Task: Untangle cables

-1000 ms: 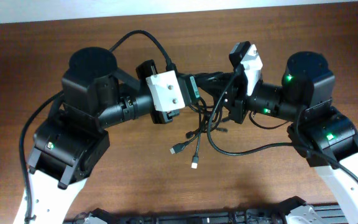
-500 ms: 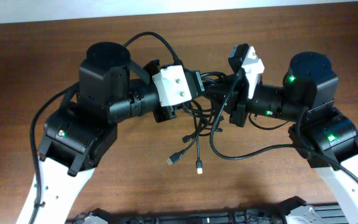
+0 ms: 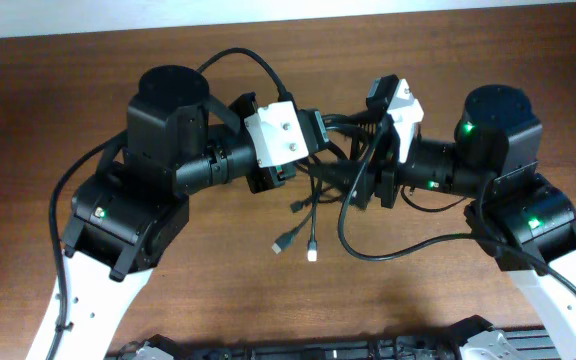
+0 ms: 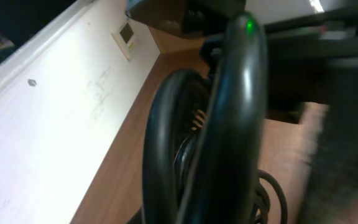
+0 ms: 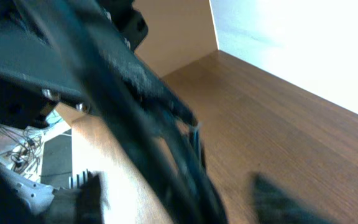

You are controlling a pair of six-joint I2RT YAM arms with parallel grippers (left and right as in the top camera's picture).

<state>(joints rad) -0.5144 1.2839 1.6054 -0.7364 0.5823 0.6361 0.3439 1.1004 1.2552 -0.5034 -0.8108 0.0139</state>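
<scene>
The cables point(image 3: 336, 165) are a bunch of thin black cords held between my two arms above the middle of the brown table point(image 3: 88, 80). Two plug ends point(image 3: 312, 252) trail toward the front. My left gripper point(image 3: 326, 137) is shut on the top of the bunch. In the left wrist view the cords point(image 4: 229, 124) fill the middle of the frame, out of focus, and hide the fingers. My right gripper point(image 3: 360, 185) stands open at the bunch's right side. In the right wrist view its fingers point(image 5: 89, 196) are wide apart with the blurred cords point(image 5: 166, 143) between them.
Thicker black arm wires arch over the left wrist point(image 3: 238, 60) and run along the right arm point(image 3: 373, 150). A pale wall point(image 3: 268, 12) borders the table's far edge. Dark equipment point(image 3: 298, 350) lines the near edge.
My left arm has shifted slightly right and closed on the bunch. My right gripper has opened and let go of the cords. The trailing plug ends have shifted slightly.
</scene>
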